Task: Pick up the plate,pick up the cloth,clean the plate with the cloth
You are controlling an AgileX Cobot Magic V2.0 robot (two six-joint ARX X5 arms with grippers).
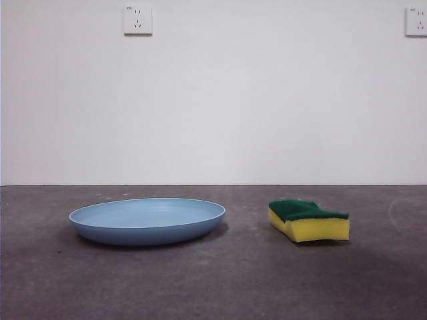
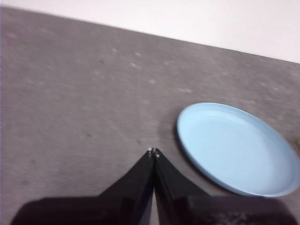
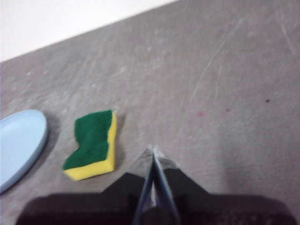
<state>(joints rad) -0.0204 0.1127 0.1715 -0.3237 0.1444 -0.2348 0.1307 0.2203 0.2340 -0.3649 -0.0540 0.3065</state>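
The light-blue plate (image 1: 147, 219) lies flat on the dark grey table, left of centre in the front view. The cloth (image 1: 308, 219), a yellow sponge block with a green top layer, lies to its right, apart from it. No arm shows in the front view. The left wrist view has the plate (image 2: 236, 147) off to one side of my left gripper (image 2: 153, 152), which is shut and empty above bare table. In the right wrist view the cloth (image 3: 93, 143) lies beside my right gripper (image 3: 153, 150), also shut and empty, with the plate's edge (image 3: 18, 143) beyond it.
A white wall stands behind the table's far edge (image 1: 213, 185), with two power sockets (image 1: 137, 20) high on it. The grey tabletop (image 1: 220, 280) stretches bare in front of the plate and the cloth.
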